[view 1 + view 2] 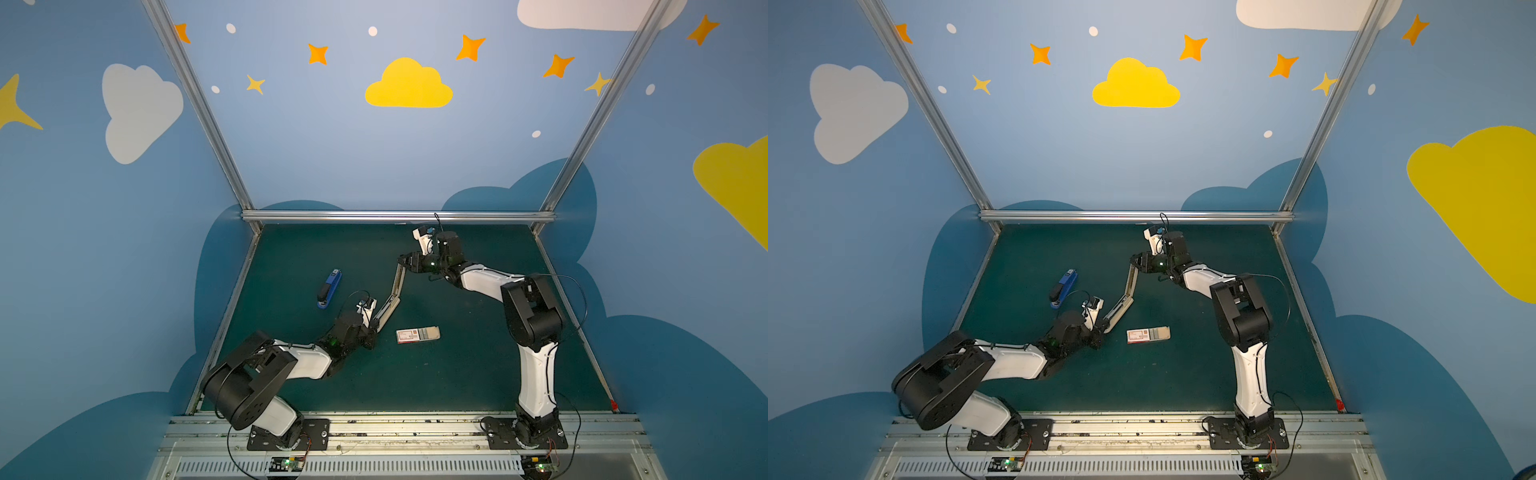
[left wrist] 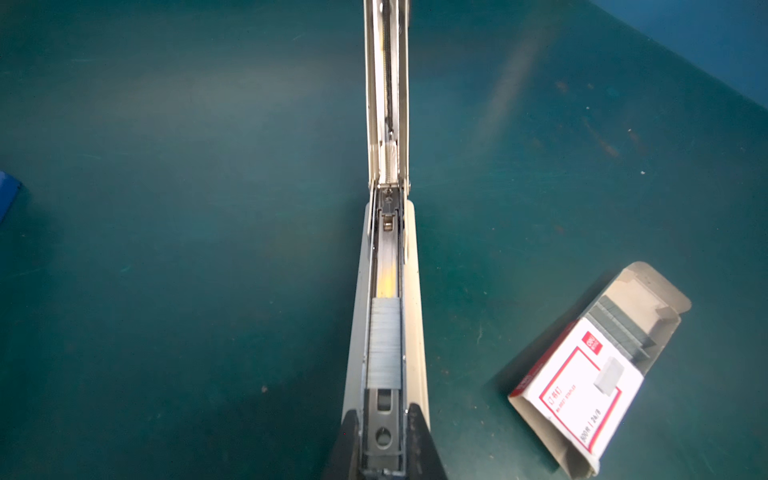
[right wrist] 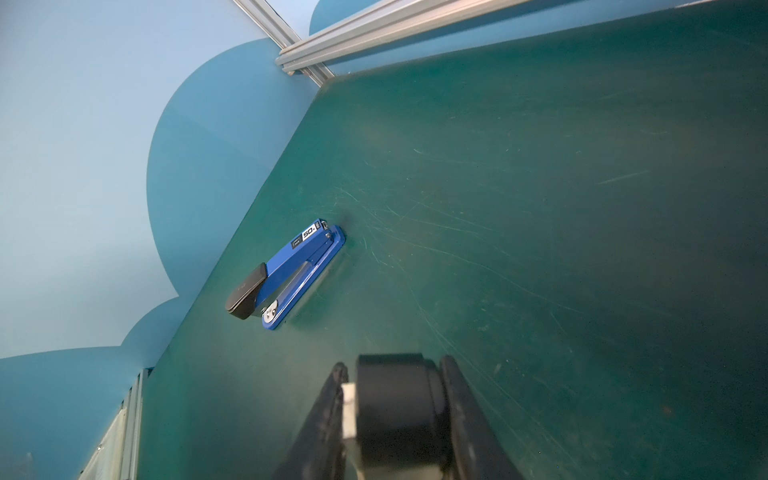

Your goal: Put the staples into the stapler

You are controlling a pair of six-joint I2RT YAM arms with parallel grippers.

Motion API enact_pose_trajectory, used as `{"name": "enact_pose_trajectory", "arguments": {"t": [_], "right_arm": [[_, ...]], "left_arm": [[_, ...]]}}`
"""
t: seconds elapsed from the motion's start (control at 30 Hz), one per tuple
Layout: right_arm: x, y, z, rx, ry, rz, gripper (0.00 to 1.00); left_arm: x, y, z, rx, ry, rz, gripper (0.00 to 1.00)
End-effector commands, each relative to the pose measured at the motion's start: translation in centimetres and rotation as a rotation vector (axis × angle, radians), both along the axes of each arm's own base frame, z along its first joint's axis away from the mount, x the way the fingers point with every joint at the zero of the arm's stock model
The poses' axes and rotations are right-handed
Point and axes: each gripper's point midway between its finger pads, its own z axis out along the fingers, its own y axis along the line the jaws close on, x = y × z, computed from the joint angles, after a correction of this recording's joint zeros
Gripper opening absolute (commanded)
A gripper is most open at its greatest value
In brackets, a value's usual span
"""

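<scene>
Left gripper (image 2: 382, 417) clenched on stapler (image 2: 411, 266) base, right gripper (image 1: 405, 262) grasping lid (image 1: 400, 281) tip; a slip there could snap the lid onto staples (image 2: 385, 343) just beyond left fingers (image 2: 417, 422).

Blue stapler (image 3: 286, 274) on green table (image 3: 540, 166), hand (image 3: 392, 365) closed around black cap (image 3: 399, 407)

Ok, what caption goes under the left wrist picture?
Left gripper holds the open beige stapler, staples in its channel, staple box alongside.

A silvery strip of staples (image 2: 385, 343) lies in the wide-open beige stapler (image 2: 412, 316).
</scene>
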Motion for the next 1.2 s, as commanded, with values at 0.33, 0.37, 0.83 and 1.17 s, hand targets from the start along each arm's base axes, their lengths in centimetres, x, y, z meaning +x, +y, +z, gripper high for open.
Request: {"name": "enact_pose_trajectory", "arguments": {"t": [0.33,0.37,0.83,1.17], "right_arm": [[-7.9,5.1,1.0,0.0,0.137,0.19,0.32],[-8.2,5.2,1.1,-0.003,0.131,0.194,0.32],[-11.0,6.6,2.6,-0.044,0.079,0.242,0.38],[-12.6,7.4,3.3,-0.059,0.052,0.281,0.4]], "left_arm": [[2.9,-2.7,7.0,-0.122,-0.201,-0.047,0.04],[2.9,-2.7,7.1,-0.122,-0.203,-0.049,0.04],[3.6,-2.7,7.7,-0.142,-0.216,-0.051,0.04],[3.6,-2.4,7.8,-0.134,-0.219,-0.048,0.04]]}}
